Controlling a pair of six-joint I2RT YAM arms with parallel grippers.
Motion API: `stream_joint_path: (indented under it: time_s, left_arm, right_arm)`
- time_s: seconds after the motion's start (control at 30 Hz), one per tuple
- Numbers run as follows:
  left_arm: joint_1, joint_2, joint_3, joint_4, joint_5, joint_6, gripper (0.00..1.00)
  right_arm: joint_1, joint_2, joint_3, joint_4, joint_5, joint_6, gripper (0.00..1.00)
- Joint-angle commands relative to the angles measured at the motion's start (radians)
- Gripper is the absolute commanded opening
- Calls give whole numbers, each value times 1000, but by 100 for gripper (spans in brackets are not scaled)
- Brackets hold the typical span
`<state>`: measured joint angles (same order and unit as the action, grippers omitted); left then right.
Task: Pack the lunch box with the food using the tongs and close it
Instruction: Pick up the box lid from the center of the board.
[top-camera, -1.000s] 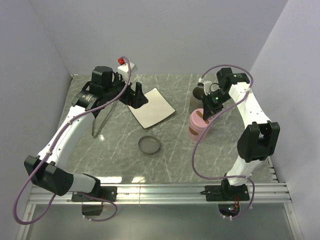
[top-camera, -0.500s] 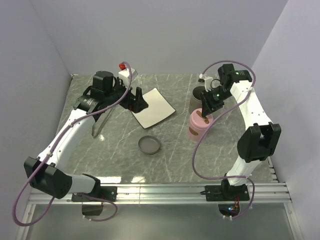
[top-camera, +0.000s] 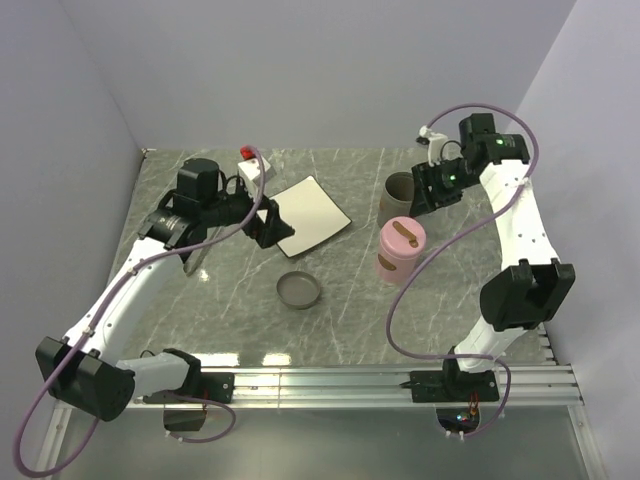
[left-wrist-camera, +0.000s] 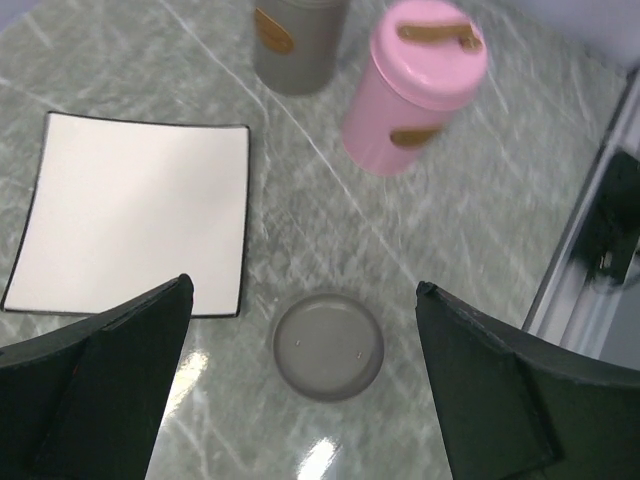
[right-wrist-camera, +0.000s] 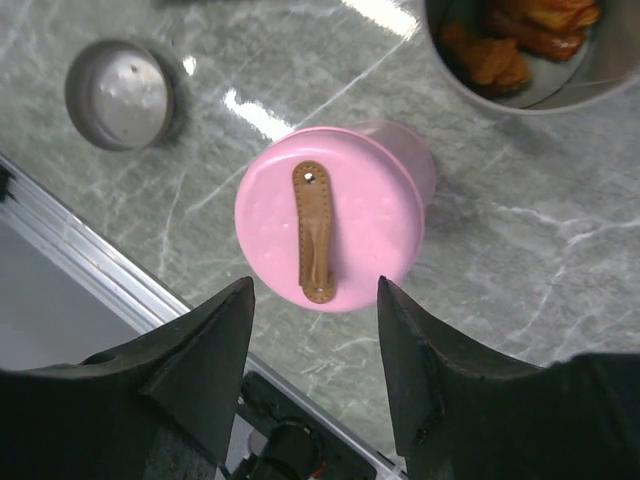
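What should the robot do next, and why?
Probably lower the open left gripper onto the grey lid lying on the table in front of it. The grey pot stands open with food inside, while the pink pot is already closed, so that lid seems missing.

Two arms are reaching over one tabletop (top-camera: 350, 310), each carrying one end effector: the left end effector (left-wrist-camera: 302, 290) and the right end effector (right-wrist-camera: 315, 285). Two containers are standing there: one pink container (top-camera: 402, 248) and one grey container (top-camera: 398, 193). The grey container is holding several brown food pieces (right-wrist-camera: 495, 60), too crowded to count. One loose grey lid (top-camera: 299, 290), one white plate (top-camera: 312, 215) and one pair of tongs (top-camera: 192, 262) are lying alongside.
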<state>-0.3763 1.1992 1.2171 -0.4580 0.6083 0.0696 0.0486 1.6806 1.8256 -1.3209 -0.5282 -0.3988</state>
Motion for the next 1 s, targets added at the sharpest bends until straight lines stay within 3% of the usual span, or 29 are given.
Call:
stream_joint_path:
  time_s: [0.0,0.13,0.27,0.47,0.63,0.83,0.97]
  left_arm:
    - [-1,-1,-21,-82,143,215,99]
    - [-30,69,-66,-376,144,636,95]
    - [-107,117,-164,-436,43,862,89]
    - [-214,163,-240,-331,-24,983,86]
    - [-279,265,-194,-318,-27,1047,83]
    - [-348,397,-87,-389,-54,1024,66]
    - [-381,434,-85,-395,-88,1000,59]
  right_arm:
    - [-44,-33,61,-1,-82,20,60]
    - [-104,-47,60,-8,-139,18,72]
    - [-130,-64,43,-8,-185,29,81]
    - [-176,-97,15,-15,-260,54,87]
    - [-208,-116,-5,-32,-308,60,87]
    - [-228,-137,-35,-23,-306,58,87]
    - [-253,-131,-34,-46,-326,41,87]
